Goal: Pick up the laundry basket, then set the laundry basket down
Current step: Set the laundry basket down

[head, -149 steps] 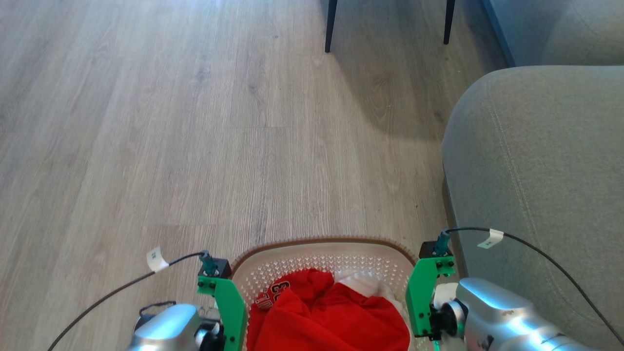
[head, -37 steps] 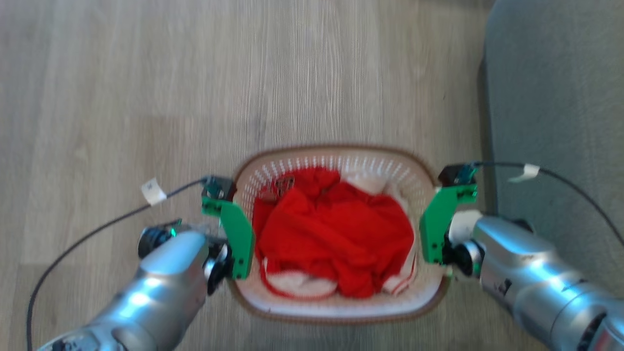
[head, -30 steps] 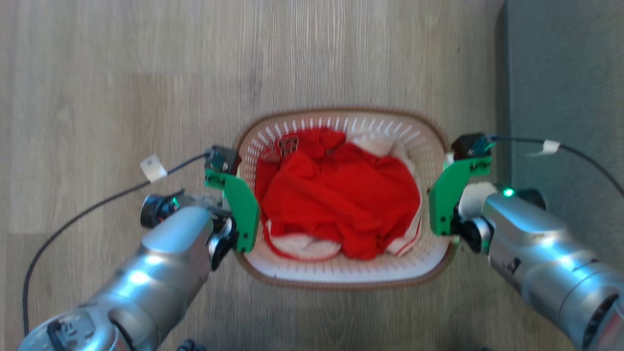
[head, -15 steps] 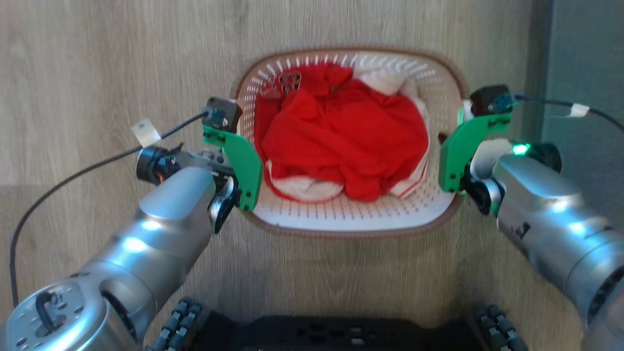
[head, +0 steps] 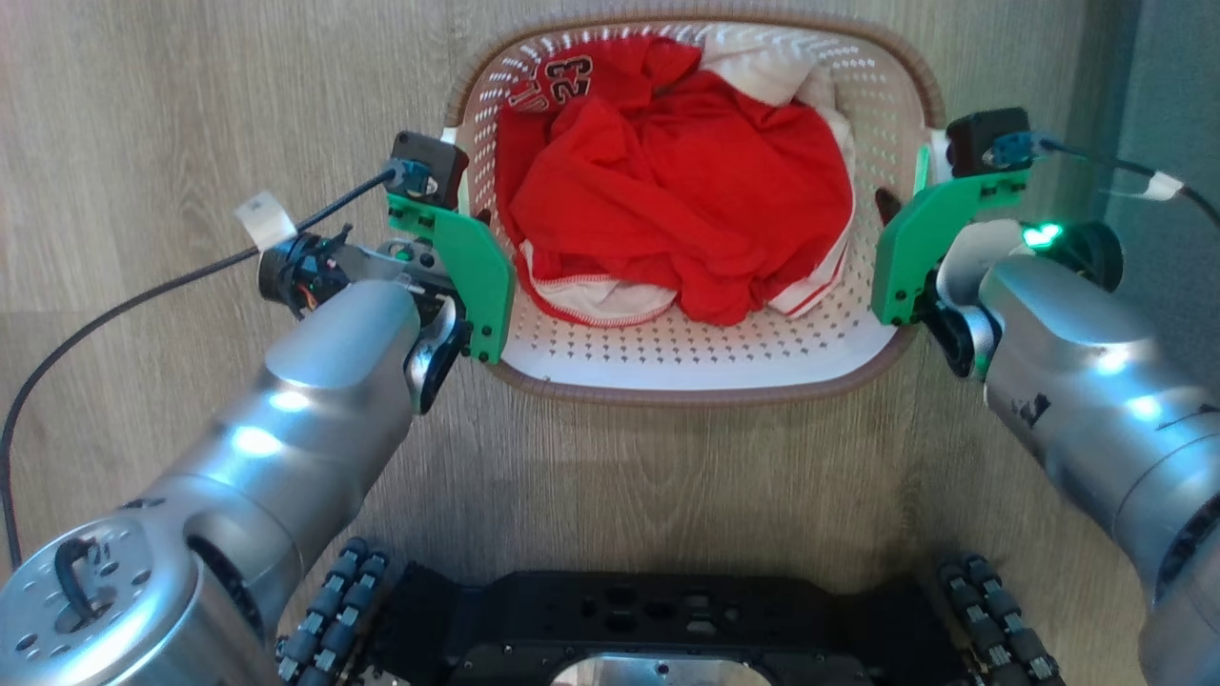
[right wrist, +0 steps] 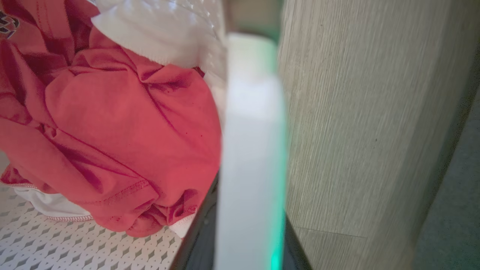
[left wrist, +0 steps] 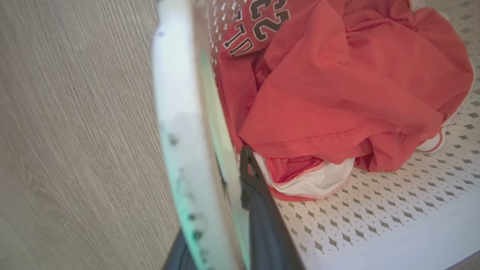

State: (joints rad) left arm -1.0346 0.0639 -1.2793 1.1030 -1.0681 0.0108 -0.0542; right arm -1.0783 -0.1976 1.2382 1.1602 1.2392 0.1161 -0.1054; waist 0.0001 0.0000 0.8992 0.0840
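Note:
The laundry basket (head: pixel 705 357), white and perforated with a brown woven-look rim, sits between my two arms over the wooden floor, with red-and-white clothes (head: pixel 686 191) piled inside. At its left side is my left gripper (head: pixel 464 250), under a green plate; the left wrist view shows the white handle (left wrist: pixel 180 123) running between the gripper's (left wrist: pixel 221 165) dark fingers (left wrist: pixel 262 217). My right gripper (head: pixel 898 250) is shut on the basket's right handle (right wrist: pixel 251 123), whose white bar lies between that gripper's (right wrist: pixel 251 217) fingers. Whether the basket's bottom touches the floor I cannot tell.
A grey sofa (head: pixel 1177 86) stands close along the right, just past my right arm. My black wheeled base (head: pixel 648 619) is on the near side of the basket. Bare wood floor (head: pixel 143 114) stretches to the left, crossed by a black cable (head: pixel 143 295).
The head camera has tilted down, so the basket shows higher in the picture and my base has come into sight. Both grippers stay at the basket's handles.

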